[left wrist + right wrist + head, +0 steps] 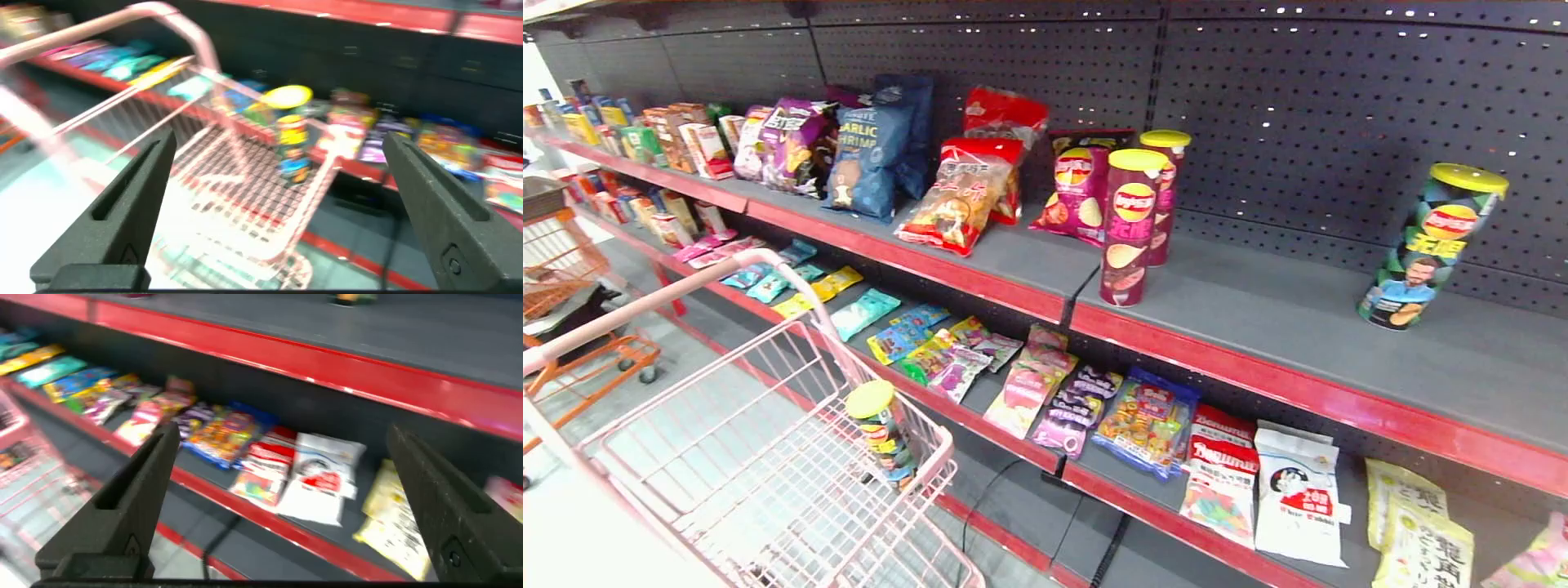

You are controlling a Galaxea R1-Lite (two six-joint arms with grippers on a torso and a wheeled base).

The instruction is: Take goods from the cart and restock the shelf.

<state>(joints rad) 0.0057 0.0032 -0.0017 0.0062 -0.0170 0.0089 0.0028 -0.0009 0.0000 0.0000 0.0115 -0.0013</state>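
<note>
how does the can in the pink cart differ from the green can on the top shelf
The cart can stands in a corner of the pink cart, against its wire walls; the shelf can stands on the grey top shelf, apart from the maroon cans. The cart can is yet to be stocked; the shelf can is already placed. Both stand on end with yellow lids and similar green-blue print.

The pink cart [645,304] is cut off by the head view's lower edge. The yellow-lidded can [882,429] is partly hidden behind its wire wall; the can [290,139] is blurred in the left wrist view. Far boxes [596,118] are too small to be told apart.
</note>
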